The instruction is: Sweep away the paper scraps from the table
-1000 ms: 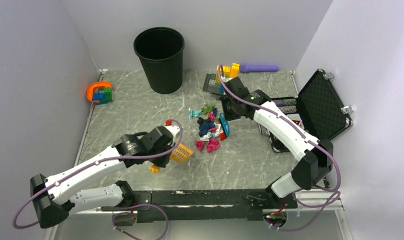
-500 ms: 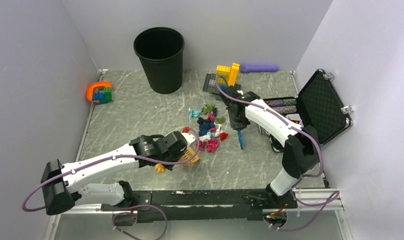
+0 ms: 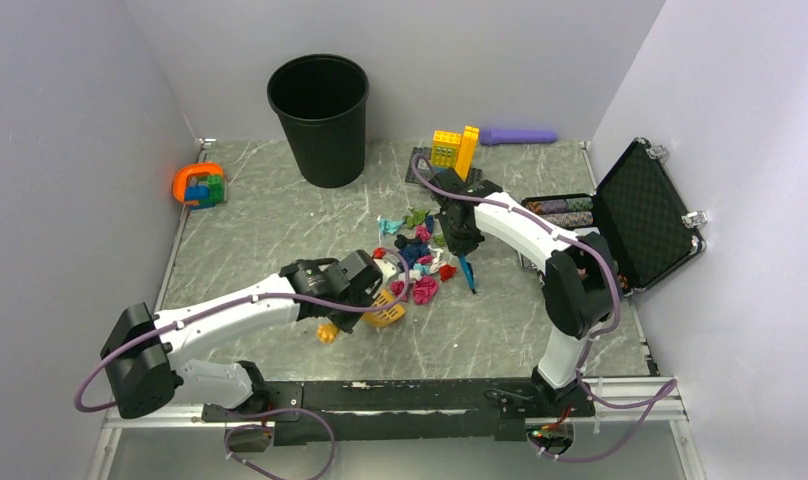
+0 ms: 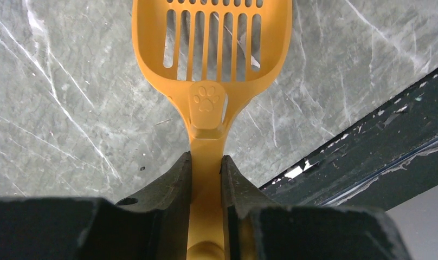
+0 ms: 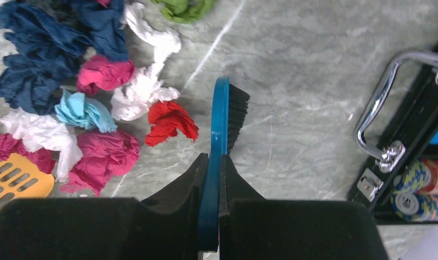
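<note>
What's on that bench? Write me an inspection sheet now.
Surface: table, marbled, with things along its back and sides.
Job's things: paper scraps in one loose pile mid-table, between the scoop and the brush.
Clutter: bin at the back, bricks, purple object, orange item at the left edge, open case with poker chips.
Grippers: left tool shut on the scoop's handle; right tool shut on the brush's handle.
Cables: purple cables looped along both arms.
Surroundings: grey walls; nothing else seen.

Top cam overhead from behind; wrist cams close, facing down; paper scraps (image 5: 105,151) shared w/ right
</note>
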Robot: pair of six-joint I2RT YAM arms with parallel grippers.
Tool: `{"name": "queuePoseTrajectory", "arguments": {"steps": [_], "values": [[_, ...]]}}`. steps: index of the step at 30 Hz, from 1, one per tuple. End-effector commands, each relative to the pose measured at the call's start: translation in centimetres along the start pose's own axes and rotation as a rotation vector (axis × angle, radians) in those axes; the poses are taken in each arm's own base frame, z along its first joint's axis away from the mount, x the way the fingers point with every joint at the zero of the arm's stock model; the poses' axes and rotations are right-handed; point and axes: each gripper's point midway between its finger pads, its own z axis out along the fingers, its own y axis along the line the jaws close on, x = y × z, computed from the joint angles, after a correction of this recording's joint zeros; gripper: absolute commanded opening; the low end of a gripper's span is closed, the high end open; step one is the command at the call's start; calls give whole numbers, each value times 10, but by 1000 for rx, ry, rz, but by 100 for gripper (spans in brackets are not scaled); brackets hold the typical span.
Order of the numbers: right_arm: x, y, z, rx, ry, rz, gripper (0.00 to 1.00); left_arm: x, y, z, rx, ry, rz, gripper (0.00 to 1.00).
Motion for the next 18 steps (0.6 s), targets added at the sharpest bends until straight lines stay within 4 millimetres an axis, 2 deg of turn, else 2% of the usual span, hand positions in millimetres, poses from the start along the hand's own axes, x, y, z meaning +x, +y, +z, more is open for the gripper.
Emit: {"name": "queuePoseTrajectory", "arguments": {"steps": [1,4,9,18], "values": [[-30,28,3,-126,-79,-83,0,-20,0,-3,51,-24,-22,0],[-32,38,3,-152,-79,-129,0,-22,1,-2,60,-8,-14,0],[-30,67,-3,-231,-84,-184,0,-27,-4,-1,93,0,9,0],[-13,135,-30,-479,-63,-166,0,-36,-7,8,90,26,-1,0]]}}
